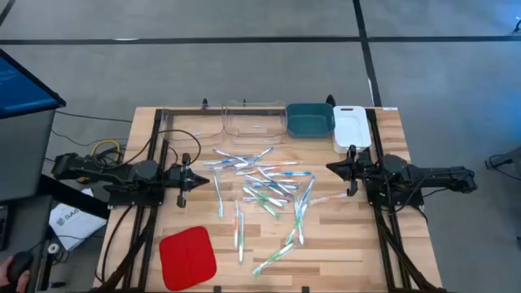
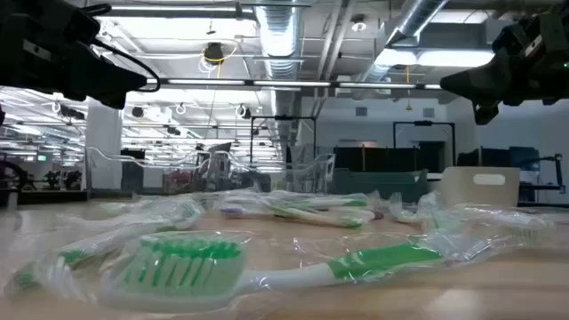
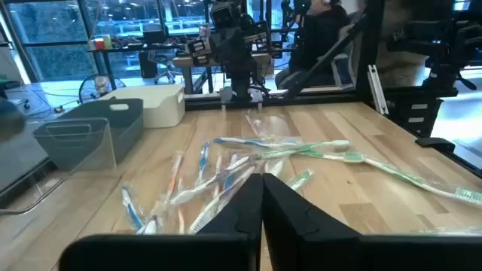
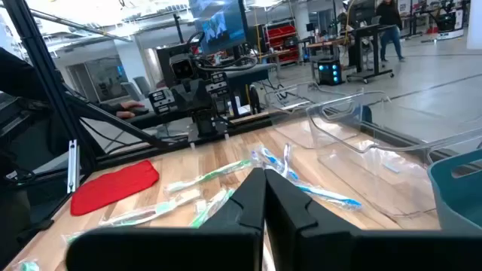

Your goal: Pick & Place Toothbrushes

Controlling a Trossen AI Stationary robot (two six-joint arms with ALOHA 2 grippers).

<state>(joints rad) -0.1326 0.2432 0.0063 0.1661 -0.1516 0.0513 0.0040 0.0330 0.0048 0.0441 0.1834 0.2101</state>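
The toothbrushes (image 1: 260,183) lie scattered mid-worktop (image 1: 342,244), still in clear wrappers, so it's hard to count them or sort overlaps. Left tool (image 1: 189,180) and right tool (image 1: 350,169) hang on either side, both pinched together, holding nothing. Red pad (image 1: 187,256) lies at the near edge.

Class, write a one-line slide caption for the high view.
Wrapped toothbrushes lie scattered mid-table, both arms parked at the sides with left gripper and right gripper shut.
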